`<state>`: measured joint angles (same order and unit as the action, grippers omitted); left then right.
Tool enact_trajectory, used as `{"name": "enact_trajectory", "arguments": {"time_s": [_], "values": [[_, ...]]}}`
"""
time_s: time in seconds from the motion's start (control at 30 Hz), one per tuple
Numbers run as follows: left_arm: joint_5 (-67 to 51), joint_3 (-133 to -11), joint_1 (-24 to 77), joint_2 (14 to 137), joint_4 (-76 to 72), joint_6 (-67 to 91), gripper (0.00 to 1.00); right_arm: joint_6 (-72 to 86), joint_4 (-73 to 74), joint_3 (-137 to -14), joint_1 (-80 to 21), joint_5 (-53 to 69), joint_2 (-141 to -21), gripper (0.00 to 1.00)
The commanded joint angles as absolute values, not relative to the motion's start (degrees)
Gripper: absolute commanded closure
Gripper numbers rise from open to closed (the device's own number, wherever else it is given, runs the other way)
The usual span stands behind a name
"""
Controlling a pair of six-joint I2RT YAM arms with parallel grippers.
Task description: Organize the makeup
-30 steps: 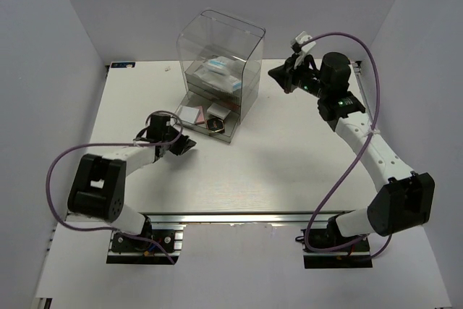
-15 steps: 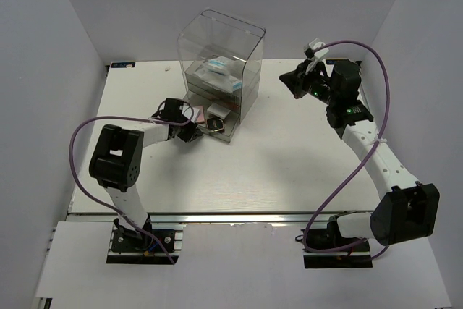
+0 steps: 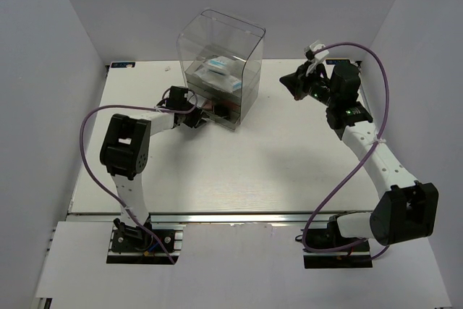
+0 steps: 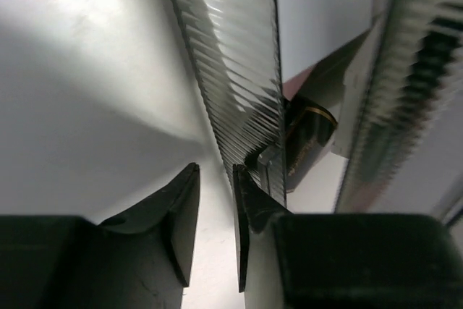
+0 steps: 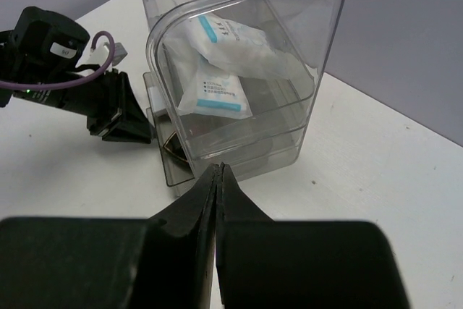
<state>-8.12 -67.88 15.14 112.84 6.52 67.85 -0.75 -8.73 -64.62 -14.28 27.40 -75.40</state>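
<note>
Since the earlier frame the bottom drawer (image 5: 172,171) has slid almost fully into the box (image 3: 239,41), and the left gripper (image 3: 197,118) has followed it to the box's front.

Left: the left gripper sits low by the table (image 3: 275,171). Its fingers are narrowly parted with nothing between them. One finger lies just beside the drawer's ribbed clear front; contact cannot be told.

Centre: there is one clear box. Two packets (image 3: 217,70) are stacked on an upper level, partly veiled by glare. In the bottom drawer one dark stick (image 4: 307,139) with a gold band shows through the plastic. The rest of the contents are too blurred to count.

Right: the right gripper (image 3: 286,82) hangs in the air, well apart from the box, with its fingers pressed together and empty.
</note>
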Motion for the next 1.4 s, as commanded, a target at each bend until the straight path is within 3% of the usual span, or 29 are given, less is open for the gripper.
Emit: {"name": "enact_trajectory", "arguments": {"time_s": [0.0,0.27,0.63,1.13,1.37], "values": [[-8.6,-71.4,15.4,113.3,3.5,69.1,0.65,-0.4,-11.6,-64.2,-14.1,28.1,-74.4,1.0],[-10.3,-74.9,15.4,117.3,0.9,71.4,0.49,-0.4,-11.7,-63.7,-13.6,28.5,-74.5,1.0],[-12.0,-81.3,15.4,121.6,1.1,72.2,0.39,-0.9,-11.6,-62.7,-13.0,28.5,-73.8,1.0],[-10.5,-73.0,14.8,115.2,0.8,70.9,0.37,-2.0,-9.3,-61.2,-12.7,29.6,-72.3,0.96],[-8.9,-76.2,14.7,117.0,6.3,70.0,0.38,-2.2,-9.2,-60.7,-12.7,29.7,-72.0,0.94]]}}
